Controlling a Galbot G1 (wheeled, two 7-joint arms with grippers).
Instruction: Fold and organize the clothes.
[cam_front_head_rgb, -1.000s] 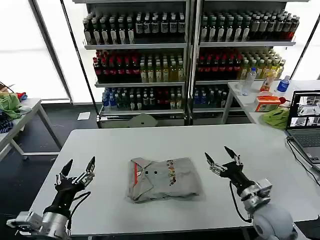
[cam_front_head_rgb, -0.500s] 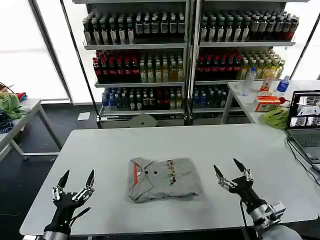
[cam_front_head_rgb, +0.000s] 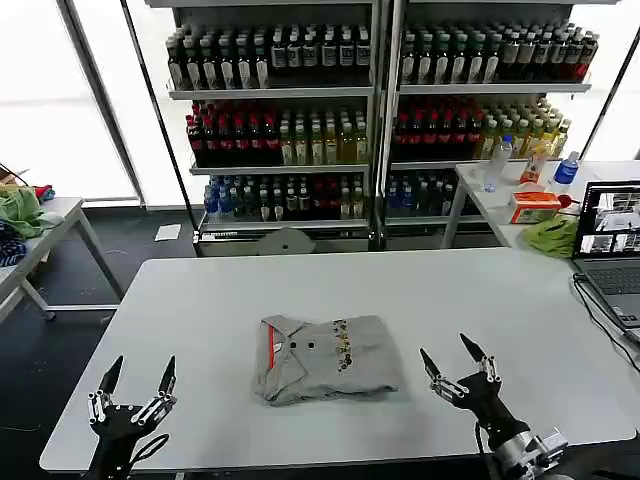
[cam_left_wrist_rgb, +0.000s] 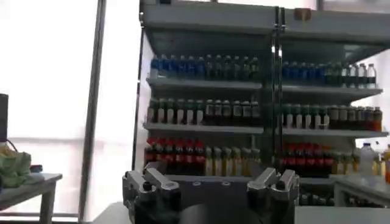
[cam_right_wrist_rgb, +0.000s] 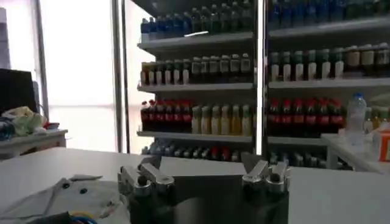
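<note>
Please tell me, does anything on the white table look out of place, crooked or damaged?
Nothing stands out. The light grey cotton shirt with red collar trim lies folded in a compact bundle mid-table. Both grippers, left and right, are open near the table's front edge, apart from it.

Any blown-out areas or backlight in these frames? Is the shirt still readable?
Head view: windows behind the shelves are blown out white, but the folded grey shirt on the table is evenly lit, its print and red trim legible. Left wrist view: strong backlight from the window, but the shelves stay readable. Right wrist view: window overexposed; shirt at the edge soft, out of focus.
</note>
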